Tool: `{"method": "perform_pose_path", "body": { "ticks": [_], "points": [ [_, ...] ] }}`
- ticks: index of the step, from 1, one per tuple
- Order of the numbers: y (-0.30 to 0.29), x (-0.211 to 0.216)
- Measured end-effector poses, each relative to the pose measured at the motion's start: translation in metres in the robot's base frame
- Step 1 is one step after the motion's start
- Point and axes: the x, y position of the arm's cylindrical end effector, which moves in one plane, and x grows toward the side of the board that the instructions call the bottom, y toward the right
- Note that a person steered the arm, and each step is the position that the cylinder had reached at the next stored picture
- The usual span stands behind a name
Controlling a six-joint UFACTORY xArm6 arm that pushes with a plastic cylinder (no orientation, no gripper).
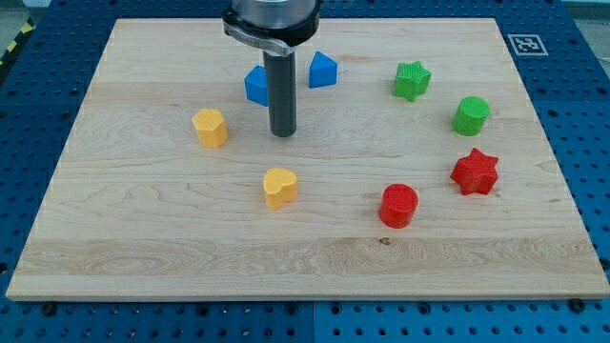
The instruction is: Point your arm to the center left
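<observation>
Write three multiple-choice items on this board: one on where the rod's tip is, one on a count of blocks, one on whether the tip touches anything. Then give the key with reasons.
1. Where is my tip?
A. Just below the blue block at the view's top
B. Beside the red star
C. Off the board at the view's bottom

2. How many blocks lie on the wooden board?
A. Six
B. Eight
C. Ten

3. Is my tip touching the yellow hexagonal block?
A. Yes, pressed against it
B. No, bare board lies between them
C. It rests on top of it

Key: 1 A, the rod ends just below and right of that blue block. 2 B, two blue, two yellow, two green, two red. 3 B, a clear gap shows between tip and block.
</observation>
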Motion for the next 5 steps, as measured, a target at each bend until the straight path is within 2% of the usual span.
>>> {"method": "perform_pose_path", "body": {
  "ticks": [2,5],
  "points": [
    [0.000,0.031],
    [-0.009,0.039]
  ]
}}
